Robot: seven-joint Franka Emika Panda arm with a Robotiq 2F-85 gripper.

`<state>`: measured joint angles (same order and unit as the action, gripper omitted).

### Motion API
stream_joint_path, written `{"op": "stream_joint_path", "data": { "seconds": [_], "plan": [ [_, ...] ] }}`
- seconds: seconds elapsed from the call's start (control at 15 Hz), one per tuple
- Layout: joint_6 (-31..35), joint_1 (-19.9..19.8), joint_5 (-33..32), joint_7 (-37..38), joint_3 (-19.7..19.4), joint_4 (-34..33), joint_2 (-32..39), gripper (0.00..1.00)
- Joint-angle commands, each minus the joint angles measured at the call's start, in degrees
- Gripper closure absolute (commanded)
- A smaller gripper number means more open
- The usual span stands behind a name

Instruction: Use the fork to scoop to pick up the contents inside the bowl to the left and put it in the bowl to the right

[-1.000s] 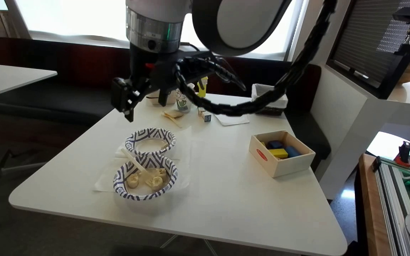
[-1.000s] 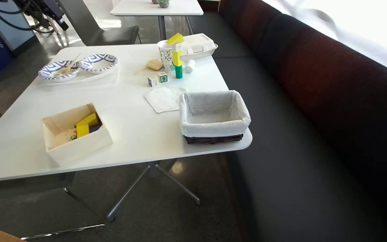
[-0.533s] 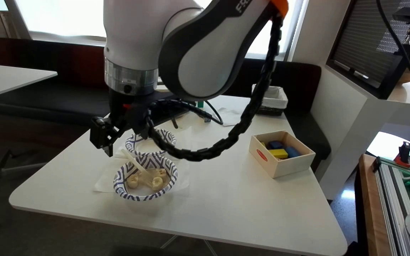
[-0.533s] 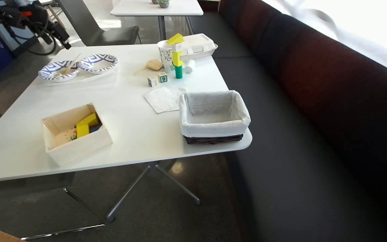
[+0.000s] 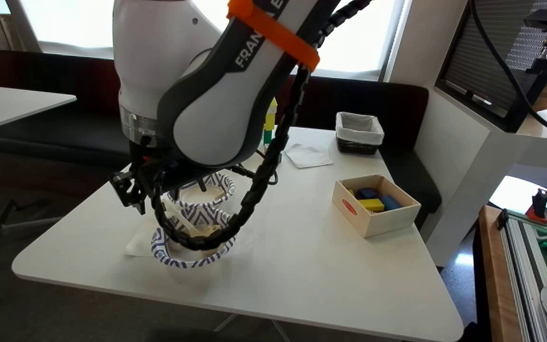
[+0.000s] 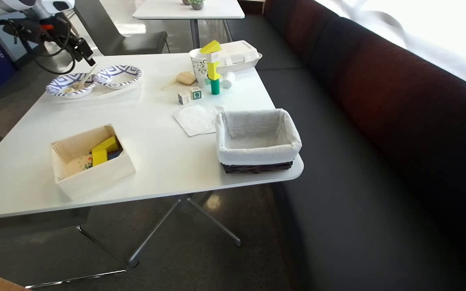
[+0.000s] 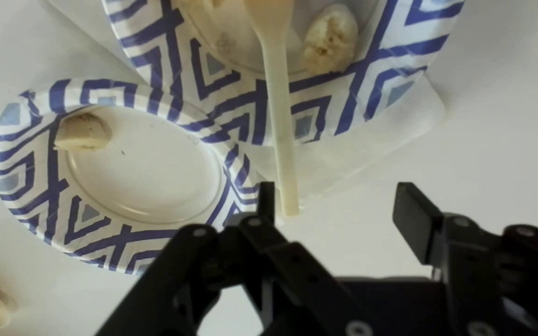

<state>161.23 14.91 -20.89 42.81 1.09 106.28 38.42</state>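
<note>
Two paper bowls with blue patterned rims stand touching on the table. The fuller bowl (image 5: 193, 261) holds several pale slices (image 7: 332, 37), like banana, and the pale fork (image 7: 278, 107). The fork's handle leans out over the rim; it also shows in an exterior view (image 6: 88, 76). The other bowl (image 7: 143, 172) holds one slice (image 7: 82, 132); it is on the right in an exterior view (image 6: 119, 76). My gripper (image 7: 339, 203) is open and empty above the bowls. The handle's end appears between the fingers, close to the left one. The arm's cable hides part of the fuller bowl (image 5: 174, 254).
A wooden box (image 5: 392, 222) with blocks and a cloth-lined basket (image 6: 257, 155) stand on the table. A block tower (image 6: 214, 76), letter cubes (image 6: 184, 98), a paper cup (image 6: 196, 64), a takeout box (image 6: 239, 56) and napkins (image 6: 194, 120) are also there. Paper lies under the bowls.
My gripper has come down toward the bowls and the fork handle, moving left and down in an exterior view. The bowls and fork look unmoved.
</note>
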Motion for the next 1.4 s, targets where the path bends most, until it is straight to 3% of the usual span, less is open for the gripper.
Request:
{"op": "stream_joint_path", "data": {
  "seconds": [0.0,0.07,0.33,0.87,1.33],
  "plan": [
    [1.12,4.28,4.10,-2.61,-4.46,-3.29,3.62,0.50],
    [1.20,4.92,4.59,-2.91,-5.19,-3.65,4.07,0.53],
    [0.83,6.46,5.86,-4.63,-7.02,-4.57,5.10,0.48],
    [1.15,6.06,9.19,-10.33,-5.50,-4.33,4.38,0.46],
    [1.17,6.94,10.23,-13.52,-6.47,-3.50,3.11,0.46]
  ]
}}
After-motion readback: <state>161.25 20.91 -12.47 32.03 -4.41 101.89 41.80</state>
